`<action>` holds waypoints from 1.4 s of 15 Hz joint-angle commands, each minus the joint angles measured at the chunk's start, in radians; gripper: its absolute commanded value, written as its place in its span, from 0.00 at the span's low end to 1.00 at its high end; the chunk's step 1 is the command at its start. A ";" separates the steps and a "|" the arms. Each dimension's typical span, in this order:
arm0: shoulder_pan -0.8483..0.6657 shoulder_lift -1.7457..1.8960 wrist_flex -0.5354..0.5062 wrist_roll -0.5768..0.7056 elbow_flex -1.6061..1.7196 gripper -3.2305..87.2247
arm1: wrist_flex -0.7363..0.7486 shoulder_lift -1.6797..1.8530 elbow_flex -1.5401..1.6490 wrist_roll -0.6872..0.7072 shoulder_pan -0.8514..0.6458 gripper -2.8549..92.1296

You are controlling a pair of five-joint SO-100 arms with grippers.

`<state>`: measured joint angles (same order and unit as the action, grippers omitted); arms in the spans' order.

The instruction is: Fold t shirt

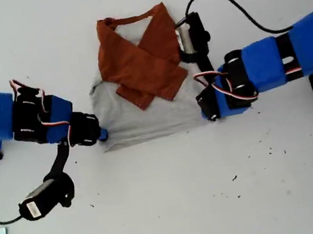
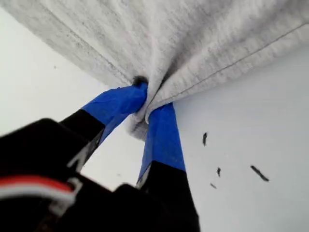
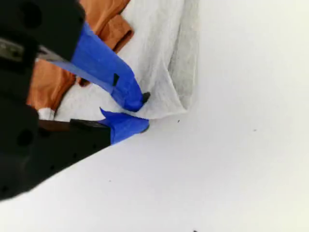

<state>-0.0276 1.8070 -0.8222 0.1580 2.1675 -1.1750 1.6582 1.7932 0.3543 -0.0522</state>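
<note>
Exterior view: the t shirt point(image 1: 142, 104) lies flat at the middle of the white table point(image 1: 173, 211), grey body toward the lower edge of the view, rust-orange sleeves crossed over the chest, neckband toward the upper edge. One blue arm enters from the exterior view's left, its tip touching the shirt's lower corner on that side. Another blue arm enters from the exterior view's right, its tip at the opposite lower corner.

First wrist view: my first gripper point(image 2: 145, 104), blue-taped jaws drawn together on a bunched pinch of grey hem; cloth gathers into folds at the tips. The shirt point(image 2: 193, 43) spreads away beyond the jaws. This matches the arm at the exterior view's left point(image 1: 102, 134).

Second wrist view: my second gripper point(image 3: 137, 113), blue jaws drawn together on the grey cloth point(image 3: 164, 58) at its corner edge. The cloth's edge is clamped between them. Orange sleeve fabric lies behind the jaws.
</note>
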 commanded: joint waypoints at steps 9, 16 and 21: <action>0.202 0.209 -0.002 -0.063 -0.158 0.03 | 0.006 0.296 -0.120 0.080 0.051 0.06; -0.661 0.833 -0.087 0.173 0.293 0.42 | 0.288 0.403 -0.077 0.256 -0.706 0.40; -0.557 1.008 -0.028 0.153 0.503 0.20 | 0.164 0.784 0.393 0.262 -0.706 0.40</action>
<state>-0.6351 2.7688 -0.8682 0.3221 2.6461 -0.9925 2.2994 2.0893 0.6105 -0.8038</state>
